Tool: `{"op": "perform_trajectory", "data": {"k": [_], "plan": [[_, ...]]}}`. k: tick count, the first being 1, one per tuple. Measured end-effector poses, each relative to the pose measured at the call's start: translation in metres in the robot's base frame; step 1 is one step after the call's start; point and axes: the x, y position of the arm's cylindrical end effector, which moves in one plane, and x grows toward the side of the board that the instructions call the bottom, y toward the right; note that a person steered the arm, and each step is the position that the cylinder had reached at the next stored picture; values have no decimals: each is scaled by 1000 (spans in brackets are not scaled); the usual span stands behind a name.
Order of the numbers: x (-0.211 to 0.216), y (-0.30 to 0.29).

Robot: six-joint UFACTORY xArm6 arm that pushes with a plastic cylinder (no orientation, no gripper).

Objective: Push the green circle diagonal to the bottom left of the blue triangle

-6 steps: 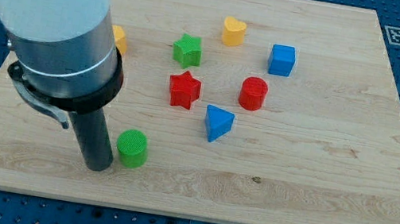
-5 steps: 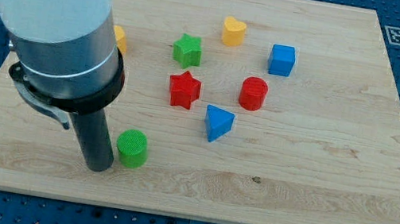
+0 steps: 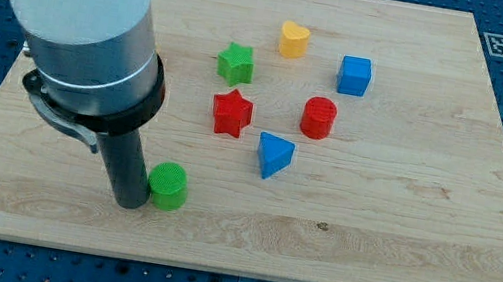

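Observation:
The green circle [image 3: 166, 186] is a short green cylinder on the wooden board, low and left of centre. The blue triangle [image 3: 274, 155] lies up and to the right of it, near the board's middle. My tip [image 3: 129, 202] is at the green circle's left side, touching or almost touching it. The rod rises from there into the large grey and white arm body that fills the view's upper left.
A red star [image 3: 232, 113], red cylinder [image 3: 318, 117], green star [image 3: 235, 63], yellow heart [image 3: 294, 39] and blue cube [image 3: 354, 75] lie above the triangle. The board's bottom edge [image 3: 231, 269] runs just below the green circle. A marker tag [image 3: 501, 45] sits at the top right corner.
The arm has shifted slightly right and a little up, closing on the green circle's left side. An orange block at the upper left is now hidden behind the arm. The green circle has barely moved.

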Motion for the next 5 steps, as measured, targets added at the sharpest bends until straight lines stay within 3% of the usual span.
{"op": "perform_trajectory", "data": {"k": [4,5], "plan": [[-8,40],[-30,37]]}}
